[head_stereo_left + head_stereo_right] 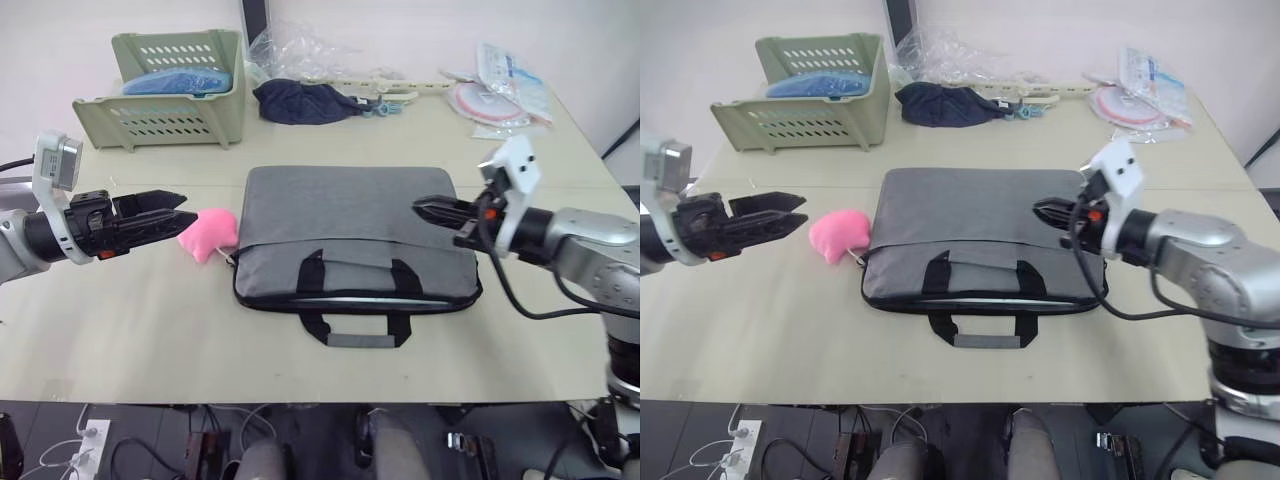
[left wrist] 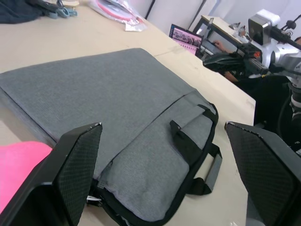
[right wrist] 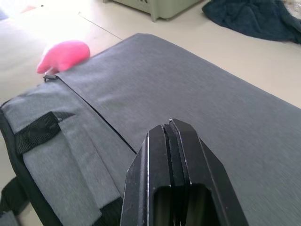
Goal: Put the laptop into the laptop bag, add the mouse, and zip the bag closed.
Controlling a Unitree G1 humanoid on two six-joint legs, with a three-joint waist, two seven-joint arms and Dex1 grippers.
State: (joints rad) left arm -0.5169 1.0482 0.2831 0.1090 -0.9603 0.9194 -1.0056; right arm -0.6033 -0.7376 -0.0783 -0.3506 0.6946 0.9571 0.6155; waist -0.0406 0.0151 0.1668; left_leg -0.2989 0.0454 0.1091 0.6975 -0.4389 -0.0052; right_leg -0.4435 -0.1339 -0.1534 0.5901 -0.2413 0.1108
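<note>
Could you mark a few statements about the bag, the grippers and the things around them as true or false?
1. The bag lies flat on the table. True.
2. The left gripper is shut. False: its fingers stand wide apart.
3. The right gripper is shut, over the bag. True.
4. A pink blob sits at the bag's right end. False: it lies at the left end, near the left gripper.
5. The green basket stands on the bag. False: it stands apart, at the table's far left.
</note>
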